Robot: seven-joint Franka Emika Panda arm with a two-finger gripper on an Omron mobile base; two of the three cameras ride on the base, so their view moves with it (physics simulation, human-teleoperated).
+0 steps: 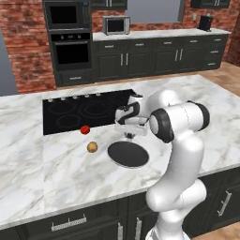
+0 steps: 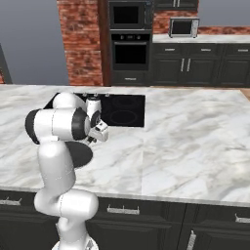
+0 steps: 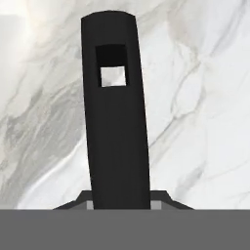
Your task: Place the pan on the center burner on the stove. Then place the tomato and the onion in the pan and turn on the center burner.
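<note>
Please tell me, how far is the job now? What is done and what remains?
Nothing is finished yet. In hand: the gripper is shut on the pan handle, with the pan on the marble counter, off the stove. Left: pan onto the center burner, tomato and onion into it, burner on.

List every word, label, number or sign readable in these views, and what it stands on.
None can be read. The stove, its knobs, the pan, the microwave and the wall oven show no legible lettering; any marks there are too small to read.
</note>
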